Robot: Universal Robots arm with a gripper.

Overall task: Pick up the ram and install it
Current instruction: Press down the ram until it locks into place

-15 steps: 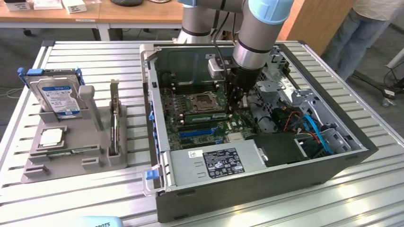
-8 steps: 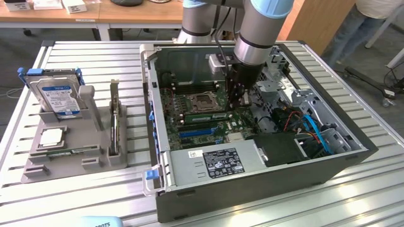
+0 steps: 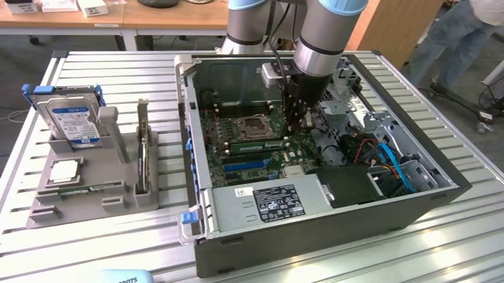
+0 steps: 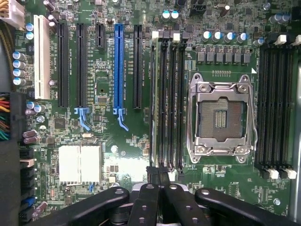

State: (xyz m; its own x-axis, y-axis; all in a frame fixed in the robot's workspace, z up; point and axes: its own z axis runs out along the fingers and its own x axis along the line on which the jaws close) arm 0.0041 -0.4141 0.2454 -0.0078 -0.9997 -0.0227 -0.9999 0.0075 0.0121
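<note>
Ram (image 4: 153, 101): thin green stick, seen edge-on. Stands upright in a motherboard (image 4: 108, 89) slot, frame centre, just left of the black slots.

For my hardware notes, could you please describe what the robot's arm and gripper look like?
In the exterior view the arm is a round silver-grey tube with light blue joint caps. A black cable runs down it past a small grey box on the wrist. Below hangs the slim black gripper. In the wrist view its fingers are matt black linkage bars dotted with round rivets.

Open computer case (image 3: 315, 236), hard drive (image 3: 72, 121) on grey holder (image 3: 87, 197)
</note>
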